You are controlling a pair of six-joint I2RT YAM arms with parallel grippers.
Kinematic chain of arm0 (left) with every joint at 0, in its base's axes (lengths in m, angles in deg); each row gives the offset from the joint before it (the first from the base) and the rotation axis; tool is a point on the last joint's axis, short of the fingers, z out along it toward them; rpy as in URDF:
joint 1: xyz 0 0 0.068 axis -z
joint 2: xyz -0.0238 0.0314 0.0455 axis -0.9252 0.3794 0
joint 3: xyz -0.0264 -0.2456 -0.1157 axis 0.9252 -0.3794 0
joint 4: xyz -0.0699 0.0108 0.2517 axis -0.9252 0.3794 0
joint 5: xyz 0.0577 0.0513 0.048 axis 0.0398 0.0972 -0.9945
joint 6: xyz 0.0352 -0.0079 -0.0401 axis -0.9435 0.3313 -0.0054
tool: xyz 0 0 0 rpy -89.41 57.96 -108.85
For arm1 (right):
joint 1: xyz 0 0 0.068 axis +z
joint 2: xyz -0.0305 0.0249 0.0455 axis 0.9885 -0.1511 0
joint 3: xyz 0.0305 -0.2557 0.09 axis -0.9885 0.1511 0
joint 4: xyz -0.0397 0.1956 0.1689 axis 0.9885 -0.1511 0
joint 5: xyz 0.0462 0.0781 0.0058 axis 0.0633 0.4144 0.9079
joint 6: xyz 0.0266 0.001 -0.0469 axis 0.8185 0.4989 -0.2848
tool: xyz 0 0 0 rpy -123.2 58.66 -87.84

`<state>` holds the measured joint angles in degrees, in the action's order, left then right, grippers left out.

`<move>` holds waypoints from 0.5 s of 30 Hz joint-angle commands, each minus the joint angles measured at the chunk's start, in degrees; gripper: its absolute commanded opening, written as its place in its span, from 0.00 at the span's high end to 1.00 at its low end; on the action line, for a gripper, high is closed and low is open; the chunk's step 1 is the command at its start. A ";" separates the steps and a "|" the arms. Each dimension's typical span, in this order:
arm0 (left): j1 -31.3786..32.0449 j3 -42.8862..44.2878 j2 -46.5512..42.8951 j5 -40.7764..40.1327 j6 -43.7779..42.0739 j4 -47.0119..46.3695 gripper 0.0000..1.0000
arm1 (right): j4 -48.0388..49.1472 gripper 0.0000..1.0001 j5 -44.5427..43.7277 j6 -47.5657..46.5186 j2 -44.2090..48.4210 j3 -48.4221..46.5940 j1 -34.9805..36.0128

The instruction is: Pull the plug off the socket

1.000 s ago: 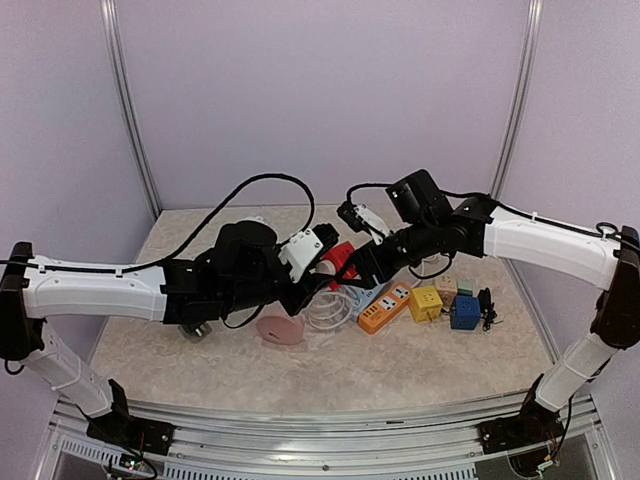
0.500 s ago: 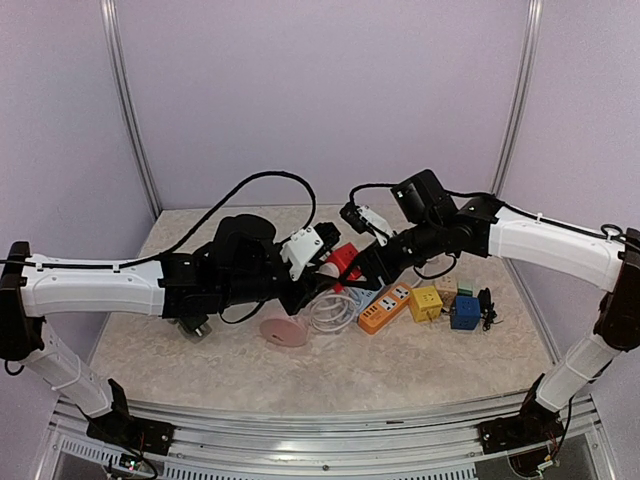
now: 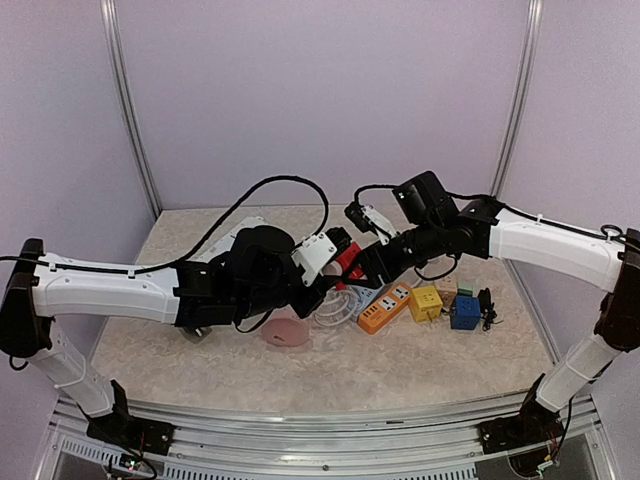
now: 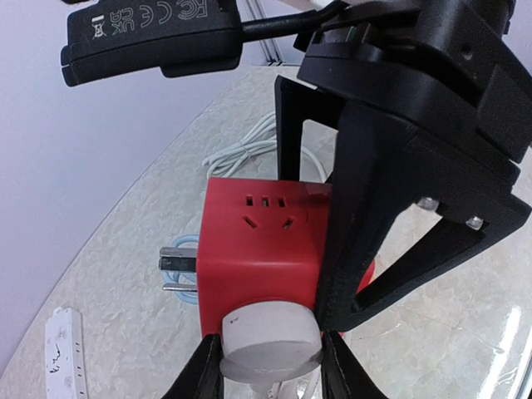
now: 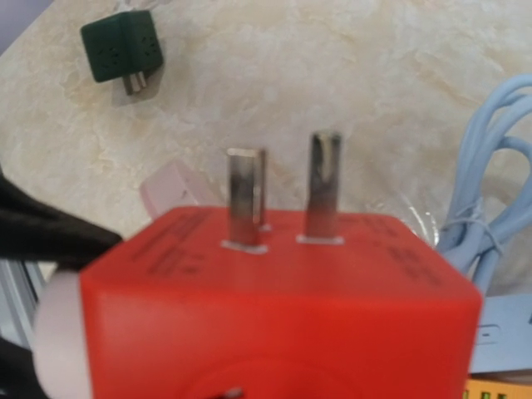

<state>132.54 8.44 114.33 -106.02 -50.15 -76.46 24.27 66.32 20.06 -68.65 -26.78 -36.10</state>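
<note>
A red cube socket (image 3: pixel 347 259) hangs above the table between both arms. In the left wrist view a white round plug (image 4: pixel 270 337) sits flush against the near face of the red cube socket (image 4: pixel 262 237). My left gripper (image 4: pixel 270 362) is shut on that plug, one black finger on each side. My right gripper (image 3: pixel 358 262) is shut on the cube; its black fingers (image 4: pixel 362 208) clamp the cube's right and far sides. In the right wrist view the red cube (image 5: pixel 274 307) fills the lower frame, metal prongs (image 5: pixel 245 195) pointing up, and hides my right fingers.
On the table below lie a coiled white cable (image 3: pixel 335 308), a pink disc (image 3: pixel 285 332), an orange power strip (image 3: pixel 385 307), a yellow cube (image 3: pixel 426 302) and a blue cube (image 3: pixel 464 312). A green adapter (image 5: pixel 122 46) lies farther off. A white strip (image 4: pixel 62 357) lies at the left.
The left arm has swung a little to the right and both grippers have shifted slightly right with the cube and plug. Both grips are unchanged.
</note>
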 commanded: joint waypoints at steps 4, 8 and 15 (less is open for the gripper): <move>1.95 2.03 3.33 -4.61 -1.09 1.22 0.94 | 9.06 1.00 -1.48 8.75 1.55 -0.42 -2.46; 2.22 2.23 3.48 -4.49 -1.42 1.60 0.94 | 8.77 1.00 -2.92 9.83 1.08 -0.12 -3.29; 2.31 3.19 3.99 -3.87 -2.55 2.33 0.94 | 8.77 1.00 -4.11 9.72 1.01 0.23 -3.67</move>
<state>133.17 10.34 116.72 -109.12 -51.31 -76.44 24.90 66.47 22.68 -68.65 -25.86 -37.56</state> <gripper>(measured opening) 0.347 0.628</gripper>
